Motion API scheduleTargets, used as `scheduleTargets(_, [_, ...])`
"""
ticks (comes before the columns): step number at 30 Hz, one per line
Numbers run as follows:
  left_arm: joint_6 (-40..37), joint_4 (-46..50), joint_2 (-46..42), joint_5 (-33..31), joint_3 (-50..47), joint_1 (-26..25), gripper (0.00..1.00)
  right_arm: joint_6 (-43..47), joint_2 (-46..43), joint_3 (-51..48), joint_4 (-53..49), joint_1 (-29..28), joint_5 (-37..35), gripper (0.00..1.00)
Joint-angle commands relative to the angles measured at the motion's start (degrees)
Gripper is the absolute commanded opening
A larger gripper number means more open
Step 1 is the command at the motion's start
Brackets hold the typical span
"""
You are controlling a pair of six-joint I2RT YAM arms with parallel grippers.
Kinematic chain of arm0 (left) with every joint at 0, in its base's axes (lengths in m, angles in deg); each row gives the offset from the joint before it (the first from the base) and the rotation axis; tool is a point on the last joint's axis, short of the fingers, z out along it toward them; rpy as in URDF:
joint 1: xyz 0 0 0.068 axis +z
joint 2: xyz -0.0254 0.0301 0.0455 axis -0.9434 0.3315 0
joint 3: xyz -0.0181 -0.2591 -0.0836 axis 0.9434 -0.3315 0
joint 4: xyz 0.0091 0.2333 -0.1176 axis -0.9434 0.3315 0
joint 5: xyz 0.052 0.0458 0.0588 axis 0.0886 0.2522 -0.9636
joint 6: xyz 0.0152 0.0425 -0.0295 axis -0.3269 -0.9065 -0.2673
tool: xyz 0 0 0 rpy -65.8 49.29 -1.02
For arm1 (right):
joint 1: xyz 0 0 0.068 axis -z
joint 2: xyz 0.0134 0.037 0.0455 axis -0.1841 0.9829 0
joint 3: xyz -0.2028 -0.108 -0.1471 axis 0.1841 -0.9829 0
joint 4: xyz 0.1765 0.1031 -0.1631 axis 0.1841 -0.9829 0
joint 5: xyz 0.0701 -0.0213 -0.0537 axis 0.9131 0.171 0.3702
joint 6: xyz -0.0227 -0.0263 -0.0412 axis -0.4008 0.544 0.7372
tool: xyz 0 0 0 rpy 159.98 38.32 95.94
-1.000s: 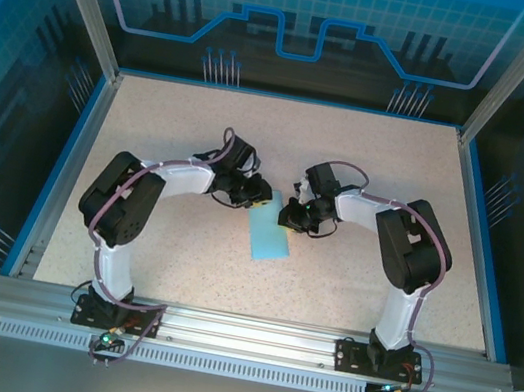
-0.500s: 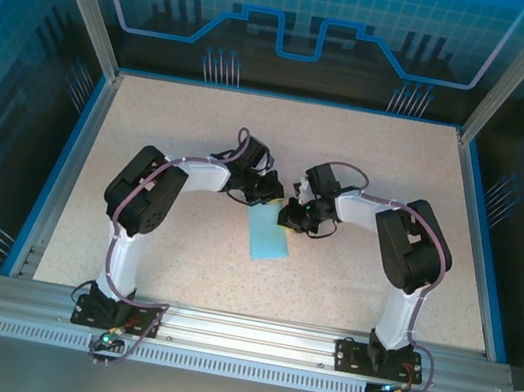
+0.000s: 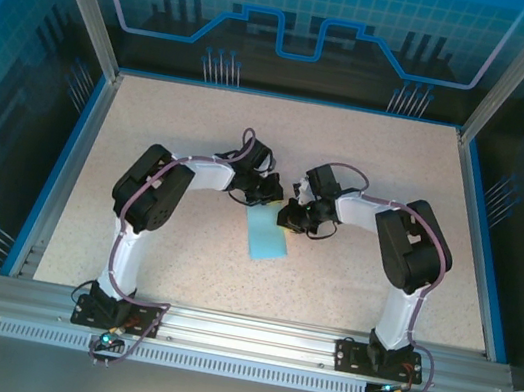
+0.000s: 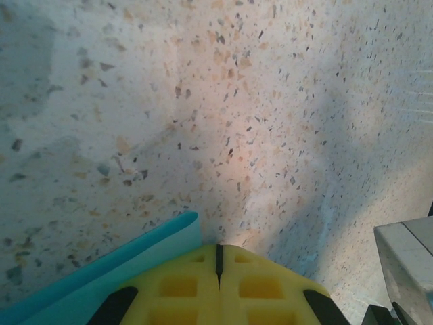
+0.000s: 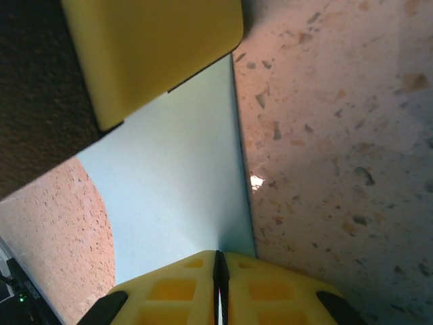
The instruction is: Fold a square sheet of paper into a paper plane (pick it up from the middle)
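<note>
Pincer tips of both arms meet at the far end of the light blue sheet of paper, near the middle of the speckled counter. From above, the left pincer sits at the sheet's far right corner. The right pincer sits just beside it on the far right edge. The two heads are nearly touching.

The sheet lies flat as an oblong, longer than it is wide. Its long side runs toward the arm bases and leans slightly to the right.

In the left wrist view, the left pincer is fully closed, its yellow fingers meeting along a thin dark seam. The paper comes in from the lower left and ends right beside the left-hand finger. It does not visibly enter the seam, so I cannot tell whether any of it is pinched.

In the right wrist view, the right pincer is also closed, finger against finger. Its tips rest on the near end of the pale sheet, which stretches away to a yellow finger of the left pincer lying on its far edge.
</note>
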State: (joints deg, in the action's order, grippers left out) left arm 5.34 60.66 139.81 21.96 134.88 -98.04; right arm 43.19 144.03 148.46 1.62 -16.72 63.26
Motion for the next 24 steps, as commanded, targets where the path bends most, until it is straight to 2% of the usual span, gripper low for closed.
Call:
scheduleTargets(1, [-3.29,3.98,1.87,-3.02,0.97,-0.22,0.01,1.13,0.16,-2.68,-2.70,-0.35,1.28,0.10])
scheduleTargets(8, [-3.75,4.31,2.53,-3.69,0.78,-0.18,0.01,2.02,-2.92,-6.28,-2.60,-0.35,4.75,0.11])
scheduleTargets(18, [-4.11,5.06,2.46,-3.89,1.32,-0.15,0.01,1.12,-8.68,-16.04,-3.35,-1.35,5.16,0.12])
scheduleTargets(24, [-4.07,5.54,1.57,-2.20,2.90,-0.13,0.02,0.50,-10.42,-18.56,-4.66,-2.71,3.53,0.12])
